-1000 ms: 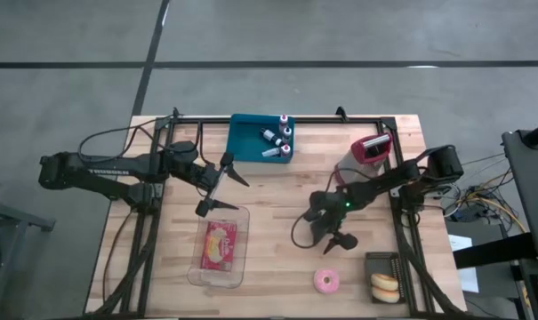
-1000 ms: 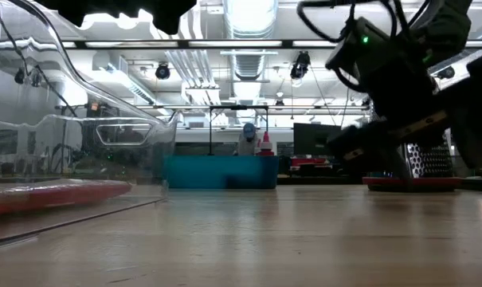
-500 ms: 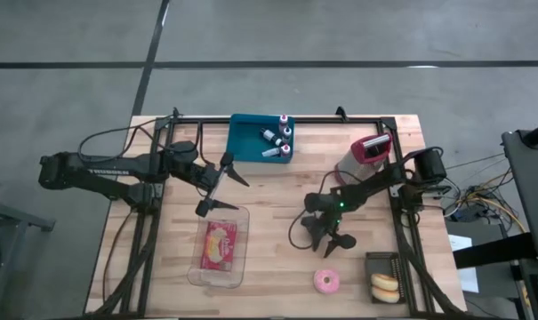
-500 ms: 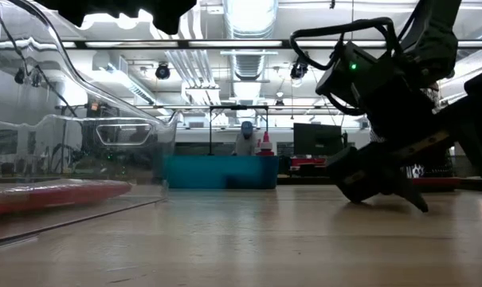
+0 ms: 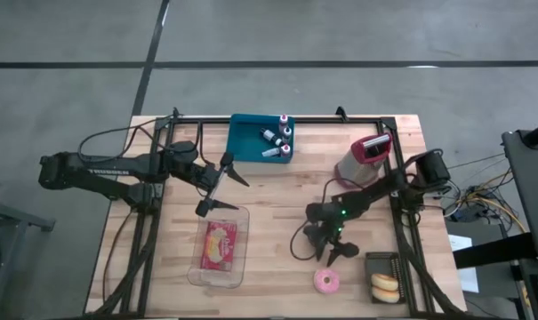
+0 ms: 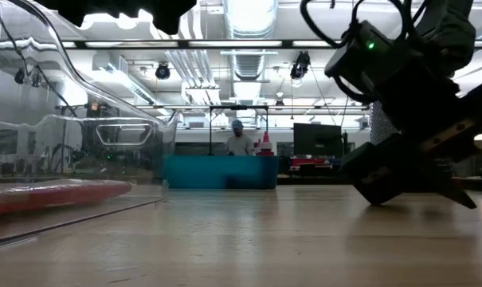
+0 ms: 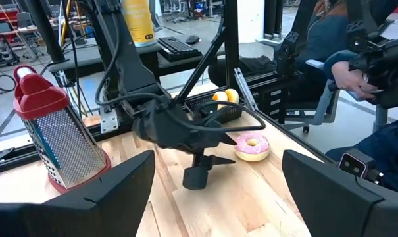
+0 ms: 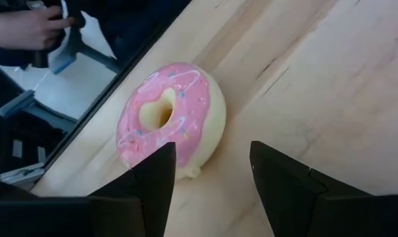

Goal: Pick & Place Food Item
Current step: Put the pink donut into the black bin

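A pink-iced donut (image 5: 326,282) lies flat on the wooden table near its front edge; it also shows in the right wrist view (image 8: 169,122) and the left wrist view (image 7: 252,146). My right gripper (image 5: 330,254) is open and hangs just short of the donut on its far side, touching nothing (image 8: 208,174). My left gripper (image 5: 221,192) is open and empty, above the far end of a clear plastic container (image 5: 220,251) that holds a red and yellow food item (image 5: 220,244).
A black tray (image 5: 386,265) with two yellow donuts (image 5: 383,284) stands at the front right. A red-topped grater (image 5: 366,156) stands at the back right, and a blue bin (image 5: 247,135) with small bottles at the back. A person sits beyond the table (image 7: 356,59).
My right gripper has come down and moved toward the table's near edge, closer to the pink donut, staying open. The donut has not moved.
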Tool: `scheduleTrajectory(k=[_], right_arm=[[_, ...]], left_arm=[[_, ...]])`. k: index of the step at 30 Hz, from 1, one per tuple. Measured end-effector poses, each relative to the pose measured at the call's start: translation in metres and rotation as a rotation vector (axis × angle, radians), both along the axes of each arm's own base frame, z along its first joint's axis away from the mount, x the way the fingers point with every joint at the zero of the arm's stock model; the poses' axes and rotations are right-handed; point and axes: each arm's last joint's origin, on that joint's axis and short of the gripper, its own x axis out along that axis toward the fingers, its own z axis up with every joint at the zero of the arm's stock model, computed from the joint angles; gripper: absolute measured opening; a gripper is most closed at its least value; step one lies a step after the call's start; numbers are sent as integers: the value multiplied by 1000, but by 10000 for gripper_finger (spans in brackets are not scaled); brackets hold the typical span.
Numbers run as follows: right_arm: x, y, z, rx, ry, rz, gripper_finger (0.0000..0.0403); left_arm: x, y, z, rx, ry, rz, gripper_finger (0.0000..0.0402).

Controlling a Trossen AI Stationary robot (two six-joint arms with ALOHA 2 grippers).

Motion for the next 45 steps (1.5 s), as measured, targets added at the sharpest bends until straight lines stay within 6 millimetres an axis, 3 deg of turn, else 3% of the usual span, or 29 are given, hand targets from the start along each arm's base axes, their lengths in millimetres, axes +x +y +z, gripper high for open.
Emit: scheduleTrajectory(k=[17, 34, 45], right_arm=[[-2, 23, 2, -47, -16, -7, 189], [-1, 23, 1, -42, 9, -29, 189], [-1, 23, 1, -43, 5, -25, 154]], left_arm=[[0, 0, 0, 0, 0, 0, 339], [0, 0, 0, 0, 0, 0, 339], [0, 0, 0, 0, 0, 0, 339]])
